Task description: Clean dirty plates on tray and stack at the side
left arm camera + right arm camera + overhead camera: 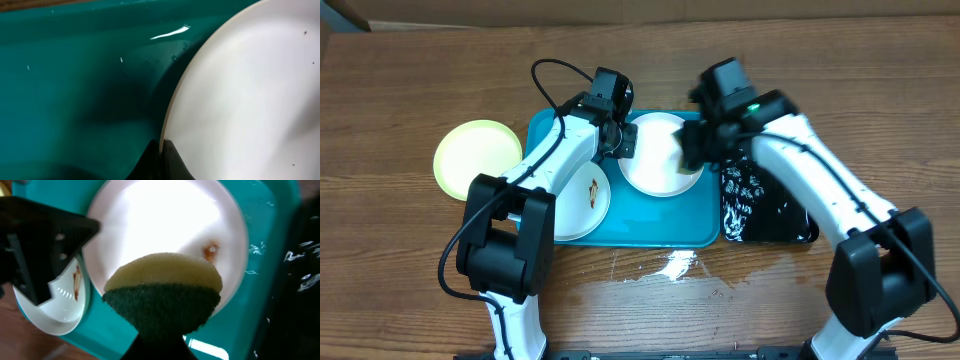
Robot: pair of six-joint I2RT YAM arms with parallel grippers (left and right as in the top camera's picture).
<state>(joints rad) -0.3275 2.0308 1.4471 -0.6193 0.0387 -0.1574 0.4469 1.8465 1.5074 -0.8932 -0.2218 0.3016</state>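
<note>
The turquoise tray [545,130] lies mid-table. On its far half a white plate [655,165] is tipped up, its left rim pinched by my left gripper [620,140]. The left wrist view shows those jaws [162,150] shut on the plate's rim [240,100] above the tray [75,75]. My right gripper [692,148] is shut on a yellow and green sponge [162,295], held in the air above this plate [165,225] near a brown spot [211,251]. A second white plate [582,197] with a brown smear lies on the tray's near left. A yellow-green rimmed plate [477,157] sits on the table left of the tray.
A narrow black tray [760,205] flecked with white foam lies against the turquoise tray's right side. A wet patch with foam [670,265] spreads over the wooden table in front of the tray. Both arms reach in over the tray from the near edge.
</note>
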